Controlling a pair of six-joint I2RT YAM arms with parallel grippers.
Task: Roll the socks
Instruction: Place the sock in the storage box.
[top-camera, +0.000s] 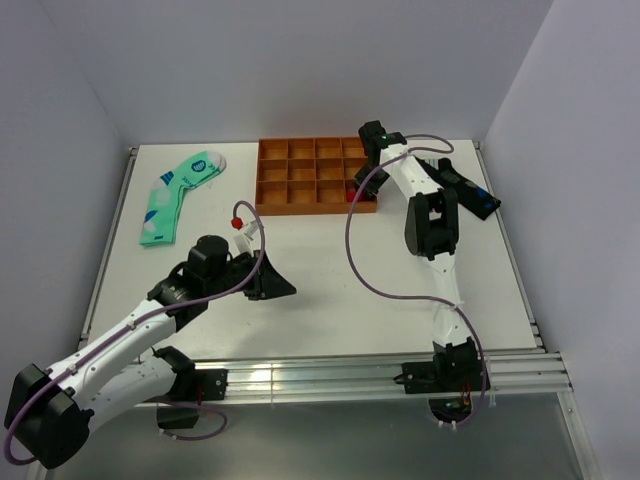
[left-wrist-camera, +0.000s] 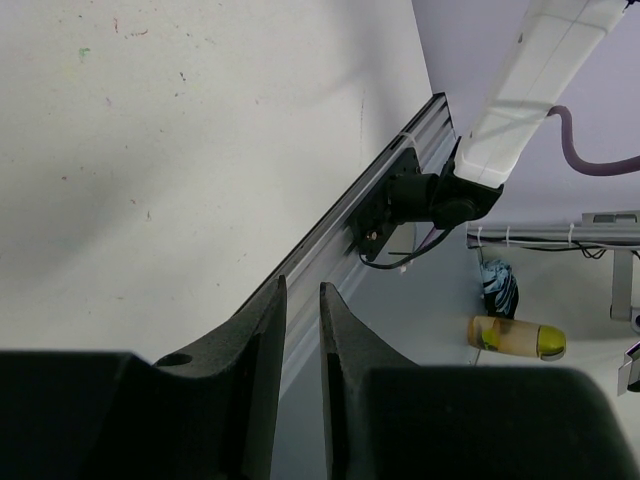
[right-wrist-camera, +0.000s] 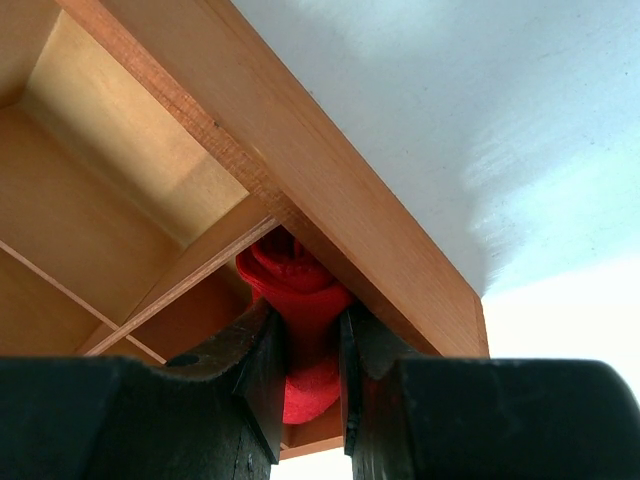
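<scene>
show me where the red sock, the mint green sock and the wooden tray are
red sock (right-wrist-camera: 298, 300), right wrist view, on its bunched middle
mint-green sock (top-camera: 171, 204), top external view, midway along its length
wooden tray (top-camera: 300, 211), top external view, on its near wall

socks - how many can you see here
3: mint sock flat at far left; red sock in the tray, pinched by the right gripper; black sock at far right. More may be hidden.

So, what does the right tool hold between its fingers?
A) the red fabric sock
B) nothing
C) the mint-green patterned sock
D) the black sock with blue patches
A: the right wrist view shows the right tool closed on the red fabric sock inside a compartment of the orange wooden tray.
</scene>
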